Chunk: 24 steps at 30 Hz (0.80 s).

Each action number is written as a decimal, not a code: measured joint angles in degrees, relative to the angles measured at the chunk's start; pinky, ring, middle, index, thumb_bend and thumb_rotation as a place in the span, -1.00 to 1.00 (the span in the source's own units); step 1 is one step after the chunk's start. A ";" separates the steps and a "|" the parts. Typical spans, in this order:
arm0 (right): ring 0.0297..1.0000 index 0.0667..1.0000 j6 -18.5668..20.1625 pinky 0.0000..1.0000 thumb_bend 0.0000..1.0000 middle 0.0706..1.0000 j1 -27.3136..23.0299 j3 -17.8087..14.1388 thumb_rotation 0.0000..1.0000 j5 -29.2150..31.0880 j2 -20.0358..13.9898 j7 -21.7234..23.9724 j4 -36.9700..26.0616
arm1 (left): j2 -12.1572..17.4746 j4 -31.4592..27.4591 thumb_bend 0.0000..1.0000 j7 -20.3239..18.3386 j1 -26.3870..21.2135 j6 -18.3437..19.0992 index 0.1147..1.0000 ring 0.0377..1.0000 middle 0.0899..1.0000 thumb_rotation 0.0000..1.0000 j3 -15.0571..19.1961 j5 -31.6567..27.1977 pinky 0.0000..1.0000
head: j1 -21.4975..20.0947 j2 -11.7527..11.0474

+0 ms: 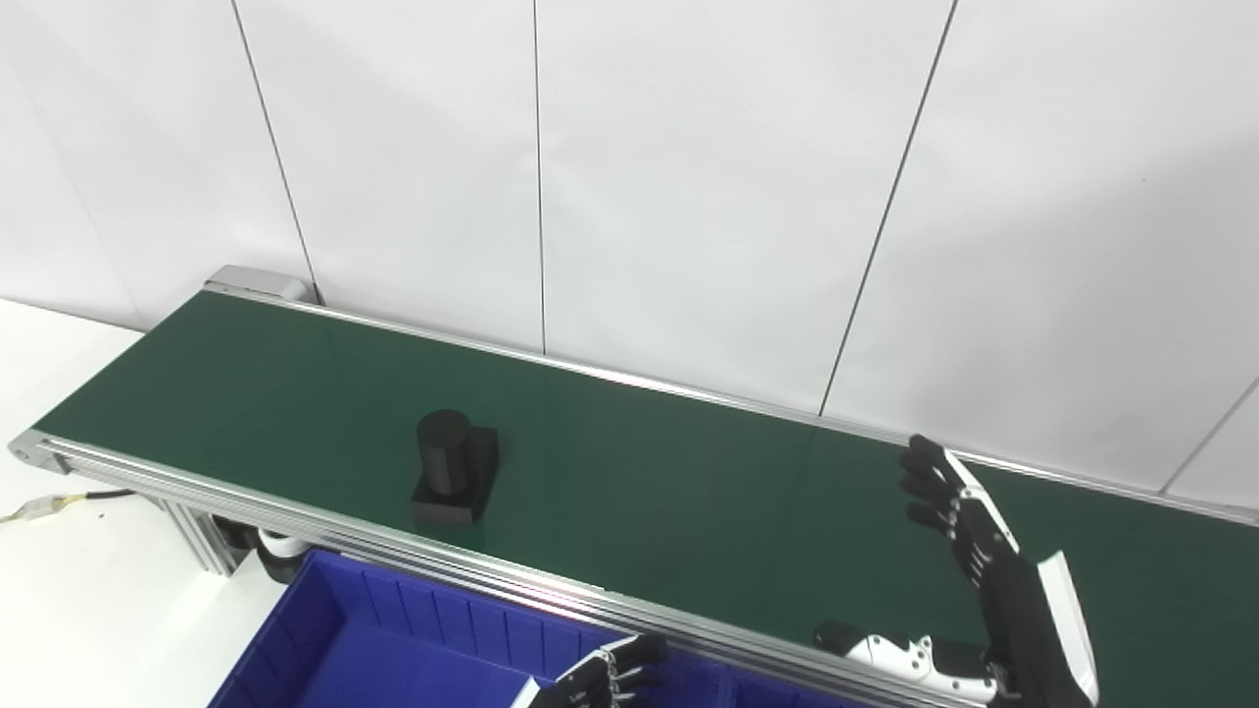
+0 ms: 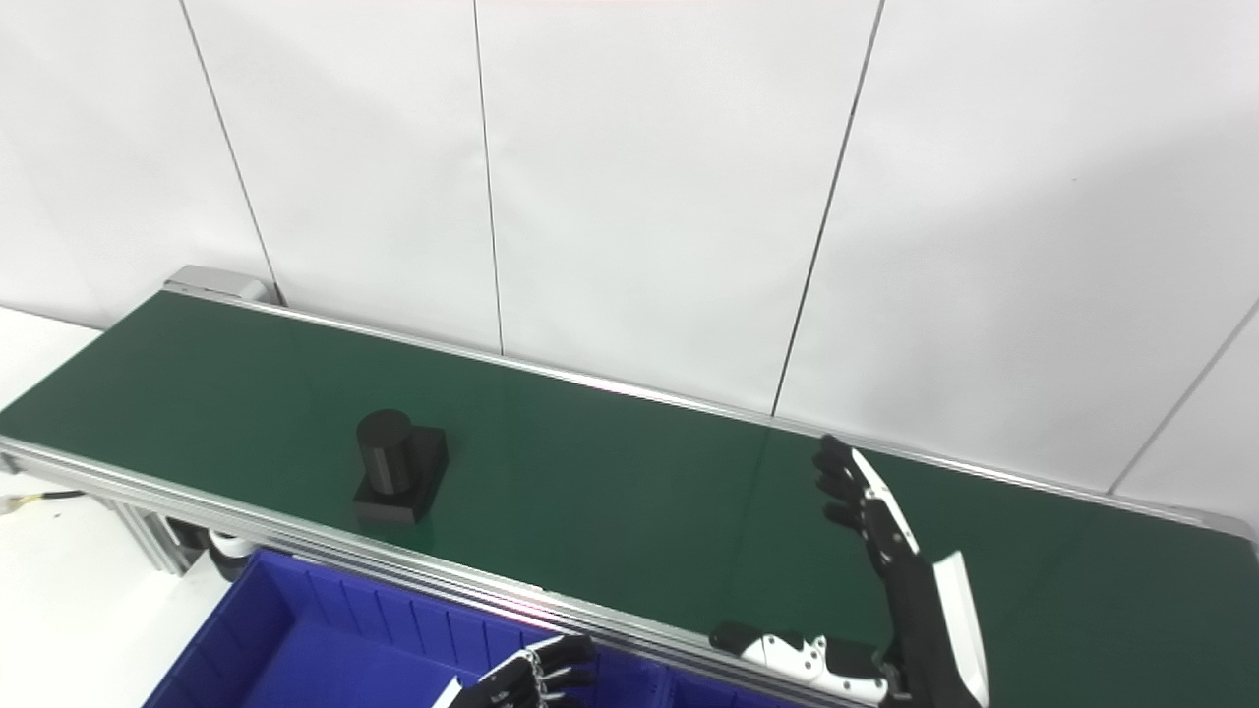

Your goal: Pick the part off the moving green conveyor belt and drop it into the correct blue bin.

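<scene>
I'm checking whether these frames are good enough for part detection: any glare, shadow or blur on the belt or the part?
Left eye view: black part sharp, faint reflection on the green belt, bright glare along the near rail. Right eye view: same, pinkish glare on the rail; right hand crisp and open; left hand cut off by the bottom edge.

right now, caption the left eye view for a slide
Open right hand waits over green belt as black part approaches.

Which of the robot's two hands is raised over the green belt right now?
The right hand, fingers spread and pointing up above the conveyor belt. The left hand sits low over the blue bin, well short of the belt.
</scene>
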 measured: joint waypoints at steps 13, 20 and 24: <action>0.71 0.79 3.46 0.64 0.75 0.76 -7.36 2.42 -0.43 -2.68 1.07 0.33 5.34 | -0.20 1.49 0.99 -0.95 -0.97 -0.01 0.60 0.59 0.65 -0.91 1.34 0.25 0.45 | -1.93 0.00; 0.72 0.79 5.86 0.64 0.76 0.77 -10.12 3.11 -0.37 -3.88 1.43 0.45 8.12 | -0.93 1.31 1.00 -1.06 -0.89 -0.01 0.56 0.58 0.63 -0.86 2.54 0.28 0.43 | -2.28 -0.35; 0.73 0.80 7.21 0.64 0.78 0.77 -12.00 3.72 -0.35 -4.02 1.49 0.80 10.04 | -1.87 0.04 1.00 -0.28 -0.31 0.00 0.57 0.58 0.63 -0.78 2.52 1.49 0.42 | -2.72 -0.18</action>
